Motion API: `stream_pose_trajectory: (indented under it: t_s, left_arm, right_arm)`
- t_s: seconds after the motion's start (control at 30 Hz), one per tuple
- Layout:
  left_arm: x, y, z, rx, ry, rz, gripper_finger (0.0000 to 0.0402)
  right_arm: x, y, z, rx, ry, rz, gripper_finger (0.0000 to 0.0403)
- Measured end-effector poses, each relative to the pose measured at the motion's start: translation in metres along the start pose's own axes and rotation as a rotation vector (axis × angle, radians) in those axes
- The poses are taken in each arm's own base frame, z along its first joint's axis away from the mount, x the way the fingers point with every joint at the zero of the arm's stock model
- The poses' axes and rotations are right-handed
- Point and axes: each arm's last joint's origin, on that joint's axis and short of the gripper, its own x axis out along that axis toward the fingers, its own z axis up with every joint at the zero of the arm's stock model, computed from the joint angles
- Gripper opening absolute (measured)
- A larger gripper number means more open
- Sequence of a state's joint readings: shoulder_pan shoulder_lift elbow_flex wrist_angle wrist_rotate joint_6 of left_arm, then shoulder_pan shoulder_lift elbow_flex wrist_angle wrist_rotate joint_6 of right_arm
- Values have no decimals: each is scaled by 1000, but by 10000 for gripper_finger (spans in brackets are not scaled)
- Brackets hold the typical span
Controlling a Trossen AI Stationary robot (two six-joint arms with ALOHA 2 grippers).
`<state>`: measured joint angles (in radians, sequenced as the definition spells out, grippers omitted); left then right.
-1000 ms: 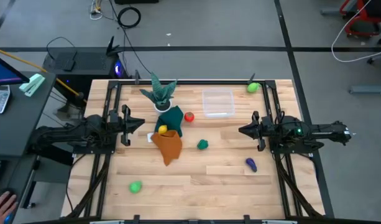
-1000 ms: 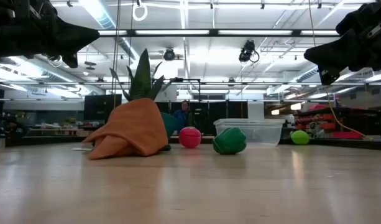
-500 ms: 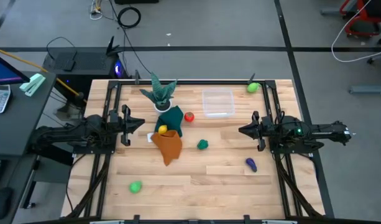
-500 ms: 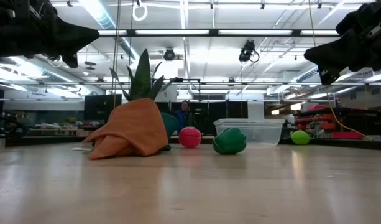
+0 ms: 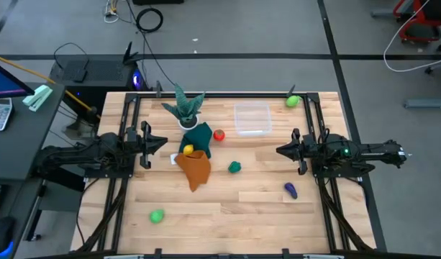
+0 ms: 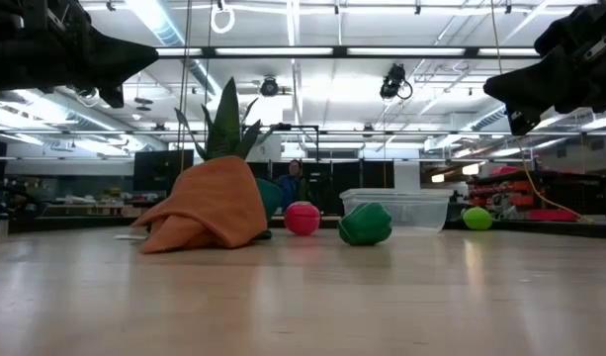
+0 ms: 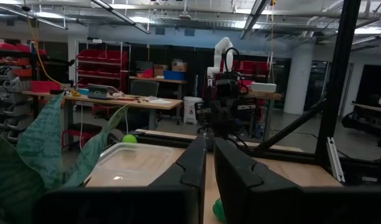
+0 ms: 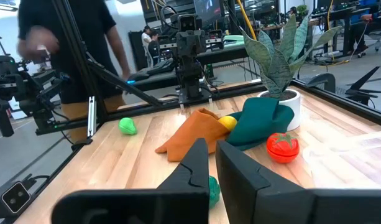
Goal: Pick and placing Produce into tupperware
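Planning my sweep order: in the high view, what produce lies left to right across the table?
light green piece → yellow piece → red piece → dark green piece → purple piece, with another light green piece at about the same position across.

Clear tupperware [image 5: 252,118] is seen empty near the table's [image 5: 263,216] back edge, w/ produce scattered round: red [image 5: 219,134], dk green [image 5: 235,167], purple [image 5: 291,190].

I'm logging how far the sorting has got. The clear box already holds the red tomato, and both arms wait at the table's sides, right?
Not quite. The clear box holds nothing; the red tomato lies on the table beside the teal cloth, apart from the box, as the high view shows. The rest stands: the left hand and the right hand wait at the table's sides.
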<state>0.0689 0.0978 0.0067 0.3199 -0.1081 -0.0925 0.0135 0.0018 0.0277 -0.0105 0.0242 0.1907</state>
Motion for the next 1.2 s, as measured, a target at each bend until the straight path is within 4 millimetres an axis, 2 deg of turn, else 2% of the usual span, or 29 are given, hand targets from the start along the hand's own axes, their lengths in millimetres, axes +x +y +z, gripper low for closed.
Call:
stream_pose_trajectory:
  t_s: [0.27,0.57,0.97,1.2]
  left_arm:
    - [0,0,0,0,-1,0,28]
    - [0,0,0,0,0,0,40]
    - [0,0,0,0,0,0,28]
    - [0,0,0,0,0,-1,37]
  right_arm:
    - [0,0,0,0,0,0,0]
    - [0,0,0,0,1,0,0]
    - [0,0,0,0,0,0,0]
    - [0,0,0,0,0,0,0]
